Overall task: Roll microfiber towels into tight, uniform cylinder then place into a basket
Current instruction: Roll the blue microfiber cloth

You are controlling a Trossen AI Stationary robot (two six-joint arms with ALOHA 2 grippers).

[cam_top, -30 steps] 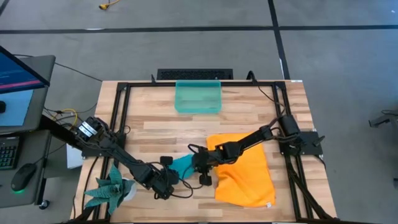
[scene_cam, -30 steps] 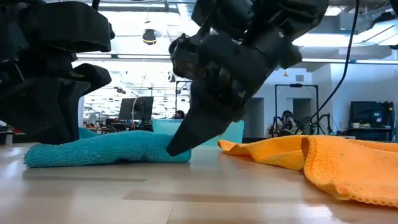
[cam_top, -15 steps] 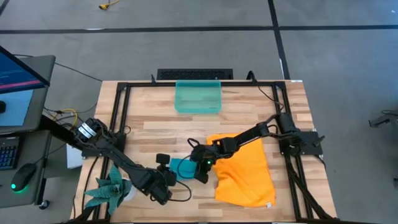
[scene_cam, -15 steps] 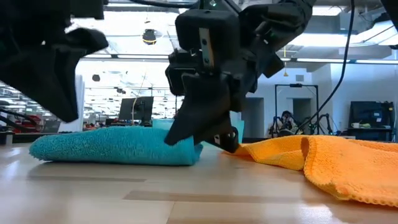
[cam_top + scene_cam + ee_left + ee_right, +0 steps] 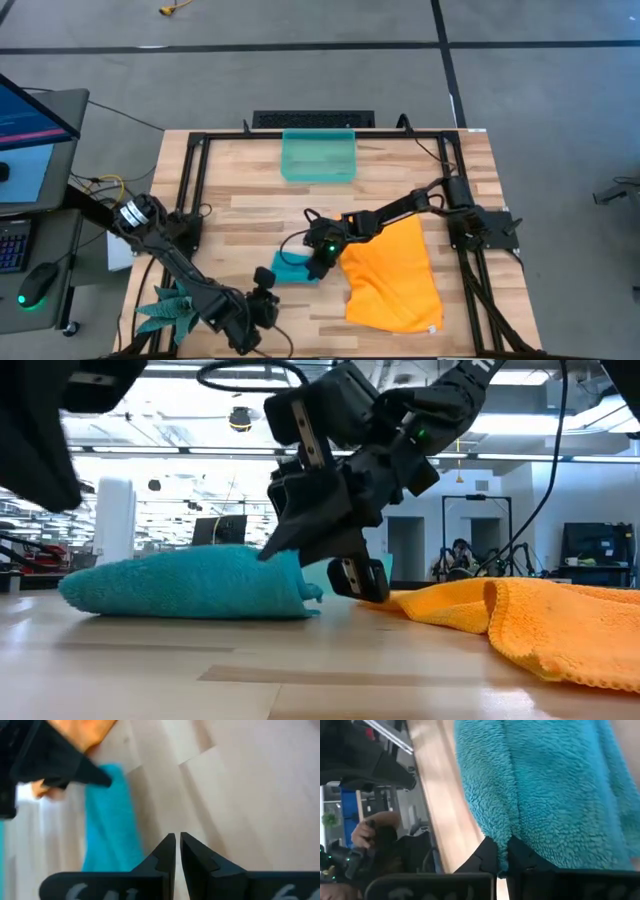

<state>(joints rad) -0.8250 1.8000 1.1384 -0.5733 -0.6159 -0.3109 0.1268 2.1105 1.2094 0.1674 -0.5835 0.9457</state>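
Jaws of the right gripper [image 5: 290, 550] are pinched on the edge of the teal towel [image 5: 296, 269], a folded bundle on the wooden surface [image 5: 250, 200] just beside the orange towel [image 5: 392, 275]. The left gripper [image 5: 177, 842], jaws nearly closed and empty, sits near the plant [image 5: 172, 308]. The basket [image 5: 318, 156] stands well apart.

Both arms were matte black, built of blocky jointed links with thin black cables looping alongside. The left arm [image 5: 165, 262] carried a white-and-silver collar near its base. The right gripper [image 5: 318, 262] showed a small green light, and its dark fingers [image 5: 490, 857] tapered to wedges, apparently smooth-faced.
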